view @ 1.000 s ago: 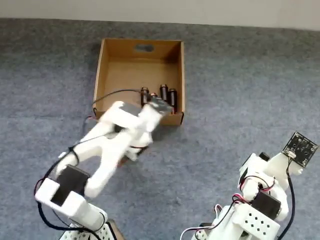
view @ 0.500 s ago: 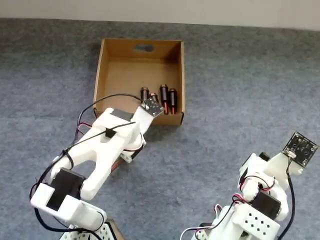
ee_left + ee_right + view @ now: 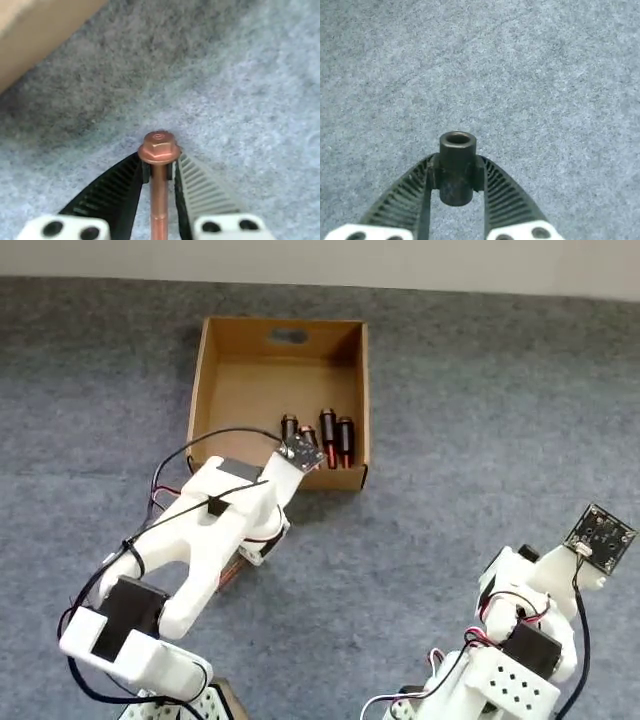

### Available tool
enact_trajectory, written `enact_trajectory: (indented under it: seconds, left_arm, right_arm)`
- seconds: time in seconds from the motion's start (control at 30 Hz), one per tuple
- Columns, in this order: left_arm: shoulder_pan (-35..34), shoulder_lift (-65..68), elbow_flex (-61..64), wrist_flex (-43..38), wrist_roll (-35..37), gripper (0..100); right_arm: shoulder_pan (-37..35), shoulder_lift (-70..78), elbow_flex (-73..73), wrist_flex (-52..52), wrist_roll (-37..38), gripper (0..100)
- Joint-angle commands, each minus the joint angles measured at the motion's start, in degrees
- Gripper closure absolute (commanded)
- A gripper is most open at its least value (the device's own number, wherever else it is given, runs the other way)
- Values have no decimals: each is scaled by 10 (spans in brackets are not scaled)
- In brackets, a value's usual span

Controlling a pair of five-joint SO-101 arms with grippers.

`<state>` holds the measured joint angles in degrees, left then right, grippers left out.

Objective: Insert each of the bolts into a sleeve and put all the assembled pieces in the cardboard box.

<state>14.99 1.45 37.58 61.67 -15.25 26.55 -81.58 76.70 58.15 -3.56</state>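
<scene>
**Bolt in one grip, sleeve in the other, well apart**

The bolt (image 3: 159, 172) is copper-coloured, with a hex head and a slim shank. It sits in the left gripper (image 3: 160, 161), whose ribbed fingers (image 3: 117, 190) are pinched narrow on it just under the head. The shank runs back between them toward the wrist. Below it is grey carpet (image 3: 240, 80), and a wall of the cardboard box (image 3: 35, 30) cuts across the upper left of that view.

From above, the left arm (image 3: 215, 530) reaches from the lower left up to the box's (image 3: 203, 390) near wall. A few assembled pieces (image 3: 328, 438) sit in the box's lower right corner.

The sleeve (image 3: 456, 167), a short dark tube, is clamped round its middle by the right gripper (image 3: 456, 161). Its open bore points away from the wrist. The right arm (image 3: 530, 635) sits folded at the lower right of the overhead frame.

Both parts look like small, stiff, fairly light metal, unlikely to be harmed by a squeeze. The risk I see is slip and swivel. The shank is smooth and thin and could pivot between the ribs. The sleeve is round and could twist if pushed off-centre. Holding the sleeve at mid-length keeps its mouth free. The bolt seems best held near the head, so the far end of the shank stays bare for entry.
</scene>
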Motion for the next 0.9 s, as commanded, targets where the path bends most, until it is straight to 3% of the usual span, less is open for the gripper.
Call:
enact_trajectory:
  seconds: [0.0, 0.2, 0.43, 0.73, 0.87]
  left_arm:
    - [0, -6, 7, -12, -4, 992]
    - [-4, -17, -1, 32, -4, 992]
    - [-4, -167, -38, 160, -5, 992]
    - [-4, -428, -38, 164, -3, 992]
    - [-4, -521, -36, 137, 27, 992]
  right_arm:
    - [2, -1, -7, -9, -4, 993]
    - [-29, -1, -7, -8, -2, 993]
    - [-160, -1, -50, -7, 0, 993]
    - [-404, -1, -95, -13, -3, 993]
    - [-465, -1, -82, -79, -1, 993]
